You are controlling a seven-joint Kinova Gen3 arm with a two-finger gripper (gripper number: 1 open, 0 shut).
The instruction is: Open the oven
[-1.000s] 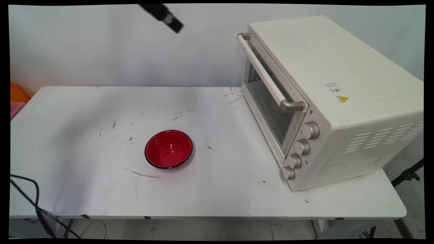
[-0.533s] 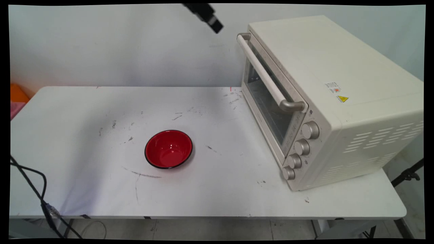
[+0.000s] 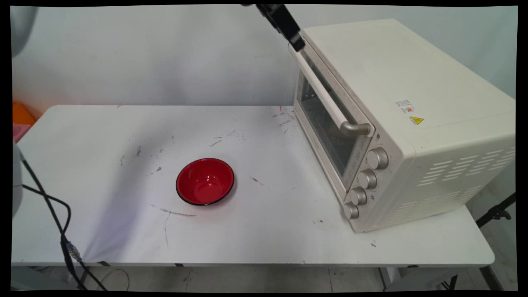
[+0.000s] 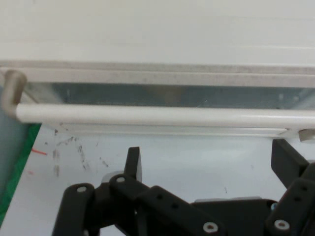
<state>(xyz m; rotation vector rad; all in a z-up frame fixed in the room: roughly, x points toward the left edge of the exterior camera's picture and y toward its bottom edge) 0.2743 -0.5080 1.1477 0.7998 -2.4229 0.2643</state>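
Note:
My gripper [image 3: 298, 41] hangs at the top of the main view, right at the far end of the oven door handle [image 3: 319, 88]. The cream toaster oven [image 3: 412, 123] stands on the right side of the table with its glass door closed. In the hand view the gripper [image 4: 206, 157] is open, with nothing between its fingers [image 4: 133, 162]. The white handle bar [image 4: 162, 115] runs across just beyond the fingertips. A red bowl [image 3: 205, 181] with a black rim sits empty at mid-table, well away from the gripper.
The white table [image 3: 103, 144] carries scuff marks. Black cables [image 3: 53, 214] hang at the lower left. Something orange and pink [image 3: 20, 117] shows past the table's left edge. Four knobs [image 3: 367, 179] run down the oven's front panel.
The gripper has travelled rightward along the top of the picture, from above mid-table to the far end of the oven handle. Bowl and oven have stayed put.

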